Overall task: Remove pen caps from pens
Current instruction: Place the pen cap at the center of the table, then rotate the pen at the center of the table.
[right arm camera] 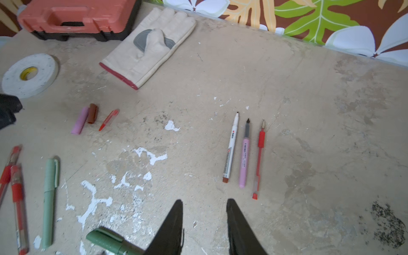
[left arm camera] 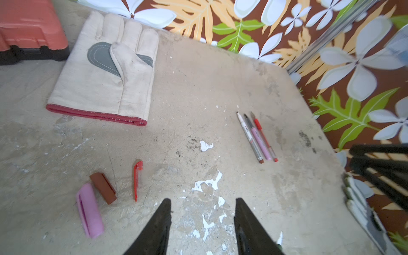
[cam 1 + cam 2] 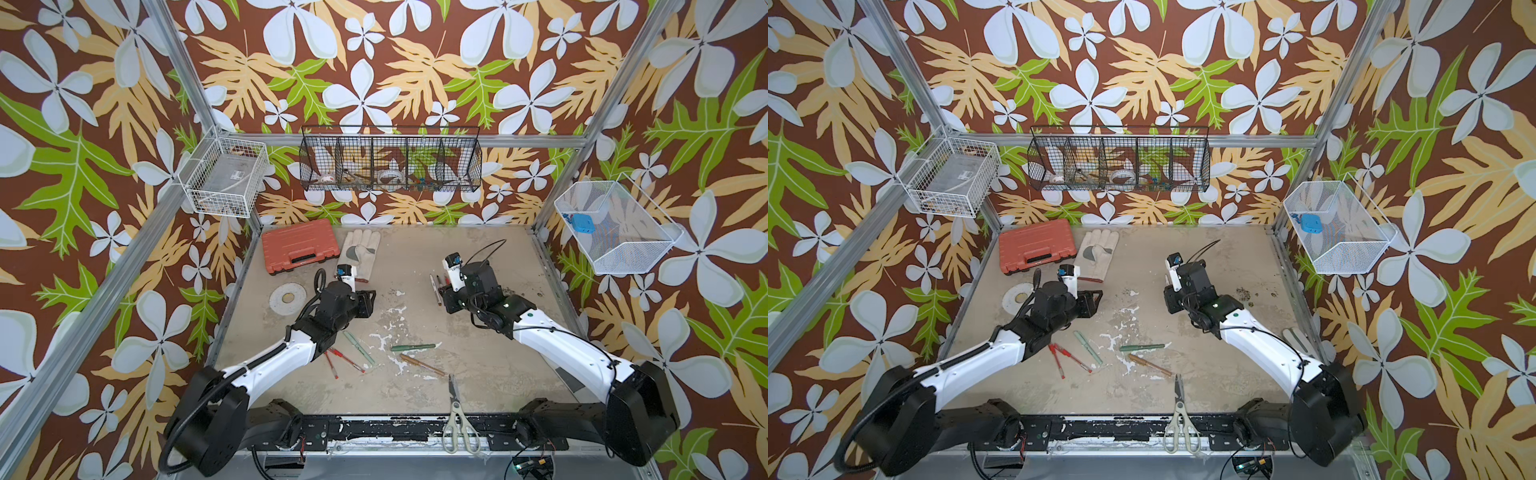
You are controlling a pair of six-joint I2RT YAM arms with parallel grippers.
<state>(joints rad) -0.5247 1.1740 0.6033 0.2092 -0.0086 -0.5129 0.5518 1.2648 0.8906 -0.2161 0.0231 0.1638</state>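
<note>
Where caps [image 1: 92, 113] lie, glove [image 1: 152, 44] nr, toolbox [image 1: 77, 17] beyond, tape roll [image 1: 29, 75] beside.

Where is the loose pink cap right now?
In the right wrist view, the pink cap lies on the robot's left side of the table, right beside the brown cap, near the glove.

Caps [image 1: 92, 113] before the glove [image 1: 150, 50], uncapped pens [image 1: 244, 159] to their right, scissors [image 3: 457, 411] frontmost

2 red pens [image 3: 349, 361] lie just beside a pale green pen [image 3: 358, 349] on the table [image 3: 478, 332].
</note>
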